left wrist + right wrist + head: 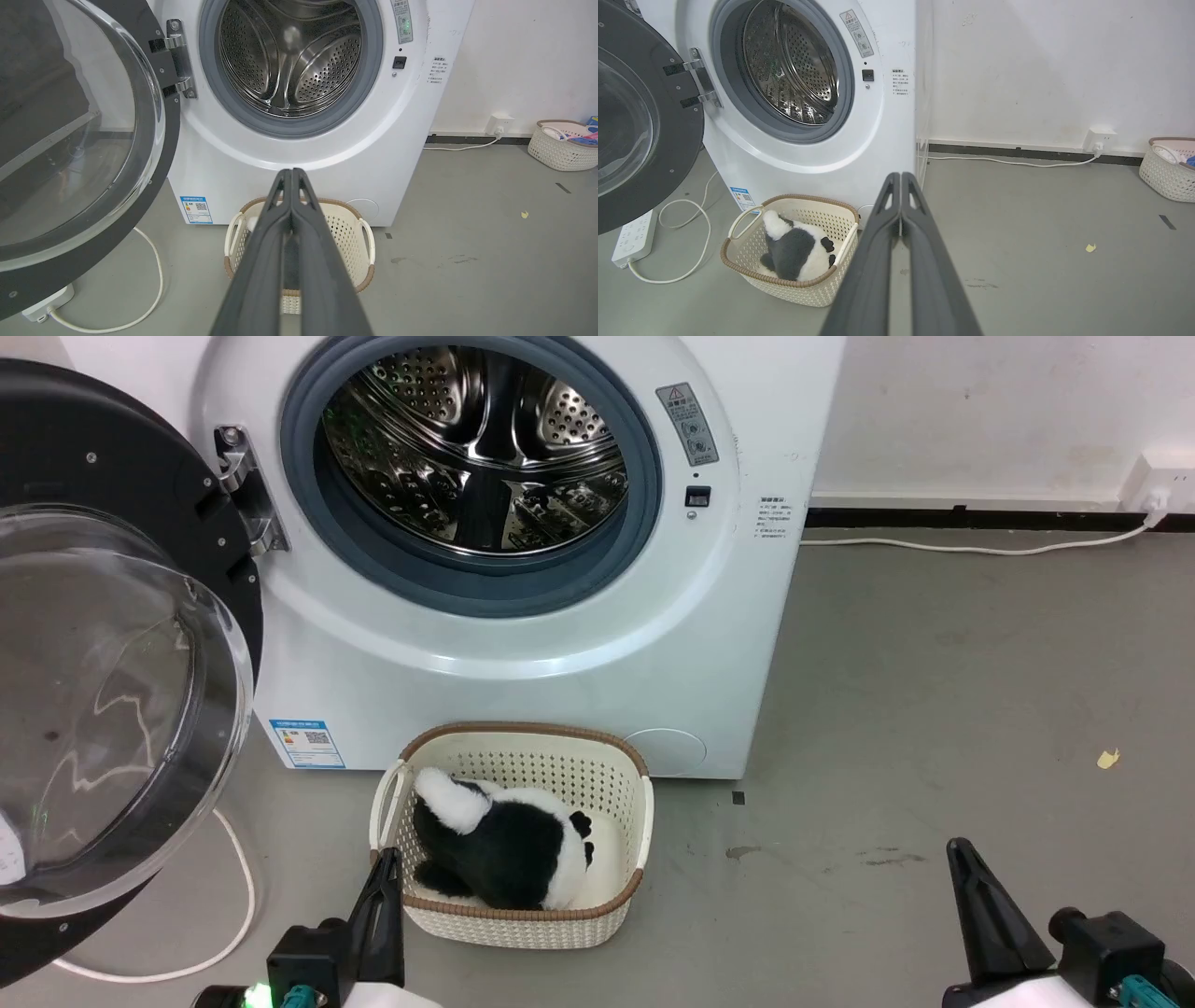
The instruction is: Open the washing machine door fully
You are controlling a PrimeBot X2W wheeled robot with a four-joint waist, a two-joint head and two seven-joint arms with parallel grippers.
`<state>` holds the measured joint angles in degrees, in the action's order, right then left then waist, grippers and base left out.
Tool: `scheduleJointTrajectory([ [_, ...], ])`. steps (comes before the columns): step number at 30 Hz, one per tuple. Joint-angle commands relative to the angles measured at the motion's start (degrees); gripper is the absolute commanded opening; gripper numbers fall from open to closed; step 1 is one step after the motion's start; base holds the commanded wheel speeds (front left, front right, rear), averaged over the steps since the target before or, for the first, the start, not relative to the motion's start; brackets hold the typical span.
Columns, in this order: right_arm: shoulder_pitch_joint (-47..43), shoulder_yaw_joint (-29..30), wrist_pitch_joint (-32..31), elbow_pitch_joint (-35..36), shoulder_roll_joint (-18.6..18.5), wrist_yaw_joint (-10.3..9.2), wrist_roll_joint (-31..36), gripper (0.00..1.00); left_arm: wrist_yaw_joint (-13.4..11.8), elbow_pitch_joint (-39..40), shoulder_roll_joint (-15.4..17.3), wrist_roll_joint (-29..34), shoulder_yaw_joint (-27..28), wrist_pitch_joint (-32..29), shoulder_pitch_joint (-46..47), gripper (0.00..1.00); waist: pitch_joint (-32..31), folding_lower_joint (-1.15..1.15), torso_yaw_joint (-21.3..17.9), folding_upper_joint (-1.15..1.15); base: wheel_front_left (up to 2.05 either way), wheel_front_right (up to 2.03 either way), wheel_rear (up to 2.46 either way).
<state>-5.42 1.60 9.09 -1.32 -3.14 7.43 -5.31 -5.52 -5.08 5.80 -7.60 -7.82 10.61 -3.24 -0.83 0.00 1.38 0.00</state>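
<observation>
The washing machine door (103, 663), large and round with a glossy black rim and bulging clear window, hangs swung wide at the white machine's (523, 663) left, its left side cut off in the head view. The left gripper (292, 173), fingers pressed together and empty, hides the cream perforated basket's (523, 733) near-left corner. The right gripper (900, 176) is likewise closed on nothing.

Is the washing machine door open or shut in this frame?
Open. The washing machine door stands swung wide to the left on its hinge, clear of the opening, leaving the steel drum fully exposed.
</observation>
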Motion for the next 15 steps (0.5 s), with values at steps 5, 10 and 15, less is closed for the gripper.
scheduleJointTrajectory([
  [5,1.1,-0.1,-0.9,0.4,0.1,0.02,0.6,0.0,0.5,0.7,-0.5,1.0,0.8,-0.7,0.9,0.0,0.1,0.0,-0.1,0.0,0.0,0.0,0.0],
  [10,1.3,-0.2,-1.4,0.4,0.1,0.02,0.9,0.0,0.8,0.9,-0.7,1.4,1.2,-1.3,1.1,0.0,0.1,0.0,-0.2,0.0,0.0,0.0,0.0],
  [15,1.6,-0.3,-1.9,0.5,0.1,0.02,1.2,0.0,1.1,1.2,-0.8,1.8,1.7,-1.9,1.2,0.0,0.1,0.0,-0.2,0.0,0.0,0.0,0.0],
])
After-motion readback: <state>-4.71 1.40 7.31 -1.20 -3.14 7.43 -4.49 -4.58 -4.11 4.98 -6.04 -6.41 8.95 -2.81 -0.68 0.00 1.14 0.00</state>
